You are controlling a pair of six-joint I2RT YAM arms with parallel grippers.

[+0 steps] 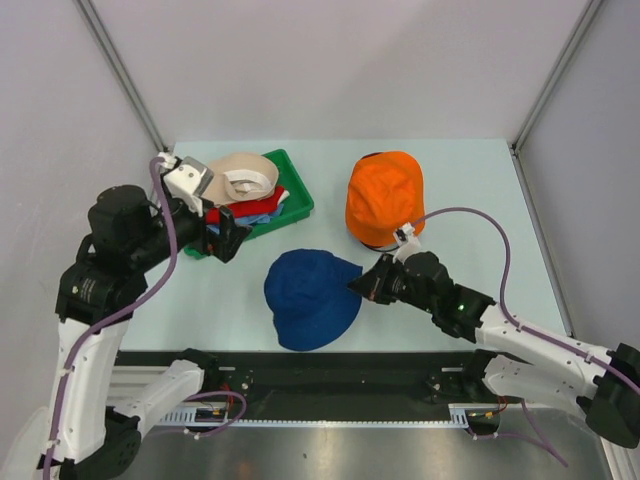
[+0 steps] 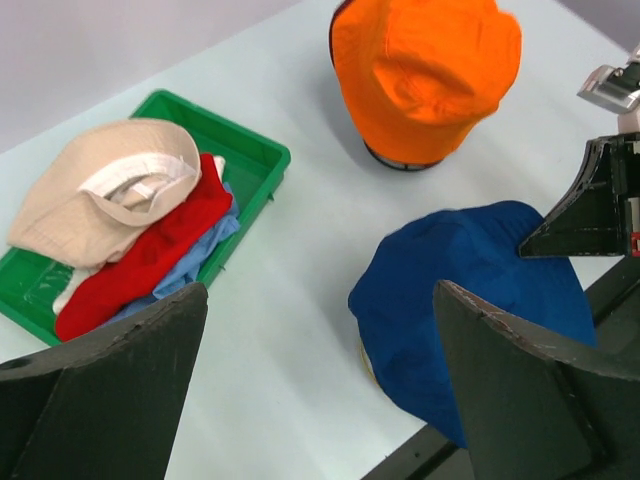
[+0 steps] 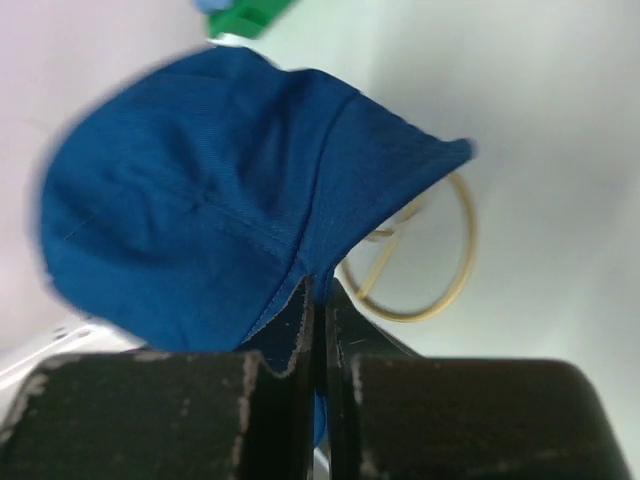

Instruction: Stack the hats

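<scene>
Right wrist view: navy hat [image 3: 200, 200] sits mid-table over a gold wire frame [image 3: 455, 270]; your R gripper [image 3: 318, 300] is pinched tight on its brim. Behind it, orange hat [image 1: 385, 195]. L gripper [image 1: 230, 240] spread wide, by green tray [image 1: 298, 190].

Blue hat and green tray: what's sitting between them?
Nothing. In the top view, only bare table lies between the blue hat and the green tray; the left wrist view agrees.
</scene>
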